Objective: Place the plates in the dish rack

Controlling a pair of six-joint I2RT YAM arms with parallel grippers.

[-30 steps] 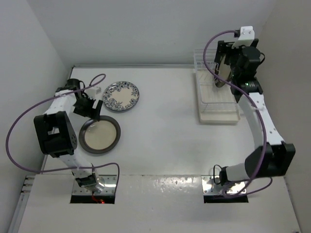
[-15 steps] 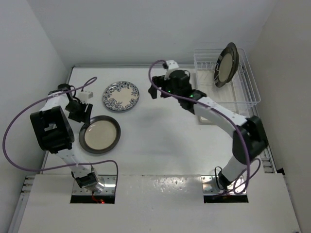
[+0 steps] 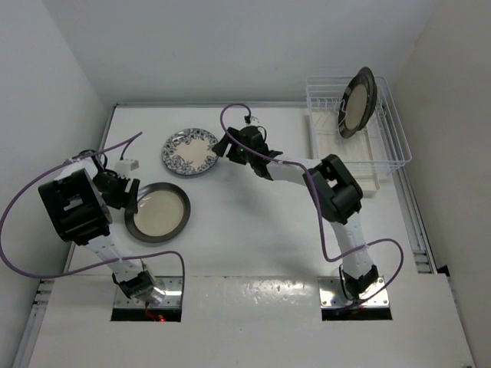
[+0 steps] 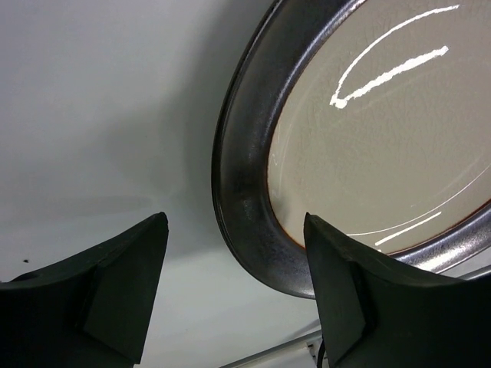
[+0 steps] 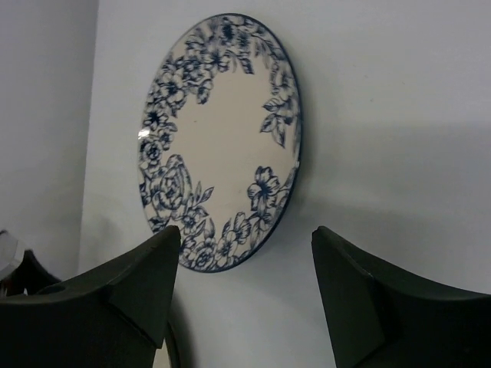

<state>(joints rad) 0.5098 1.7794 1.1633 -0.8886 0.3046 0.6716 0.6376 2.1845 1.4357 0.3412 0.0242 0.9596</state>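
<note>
Inside dish rack [image 3: 393,126]: upright dark-rimmed cream plate [image 3: 355,102].

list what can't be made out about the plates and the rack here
- Dark-rimmed plate, left wrist view: right side cut off by the frame edge, lower rim behind the left gripper's finger.
- Floral plate, right wrist view: lower-left edge behind the right gripper's finger.
- Standing plate in the dish rack, top view: too small to tell which wires hold it.

Dark-rimmed plate [image 4: 253,192], far half outside the left wrist view (top, right)
</note>
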